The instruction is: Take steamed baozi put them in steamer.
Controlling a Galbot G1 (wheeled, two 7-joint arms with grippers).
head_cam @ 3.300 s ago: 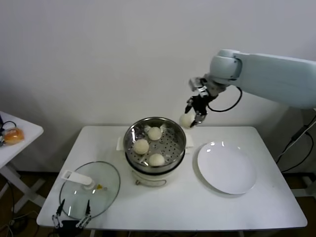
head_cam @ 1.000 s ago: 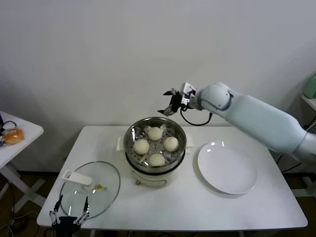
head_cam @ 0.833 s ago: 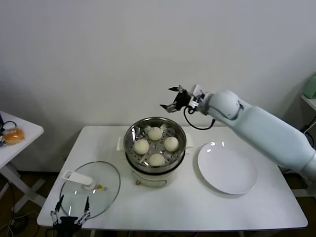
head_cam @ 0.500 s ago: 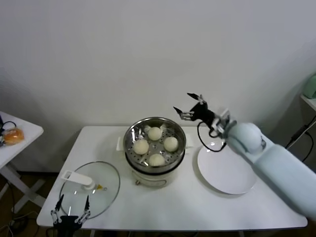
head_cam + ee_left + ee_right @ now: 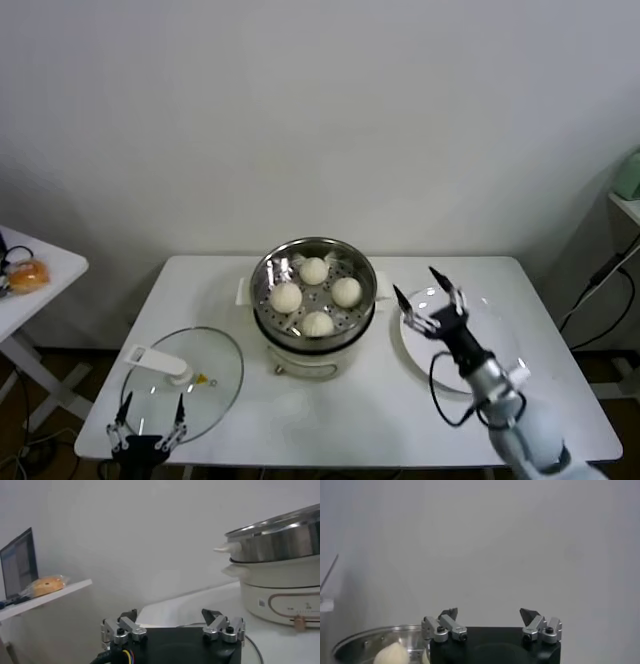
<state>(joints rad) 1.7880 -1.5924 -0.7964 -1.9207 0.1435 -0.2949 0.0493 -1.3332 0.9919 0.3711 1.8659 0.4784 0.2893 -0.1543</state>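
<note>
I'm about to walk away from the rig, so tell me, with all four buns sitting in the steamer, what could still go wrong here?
1. The right gripper, open and empty, hangs over the white plate close to the steamer; a careless swing might knock either.
2. The glass lid lies near the table's front edge beside the parked left gripper; a nudge might push it off.
3. The baozi stay uncovered.
</note>
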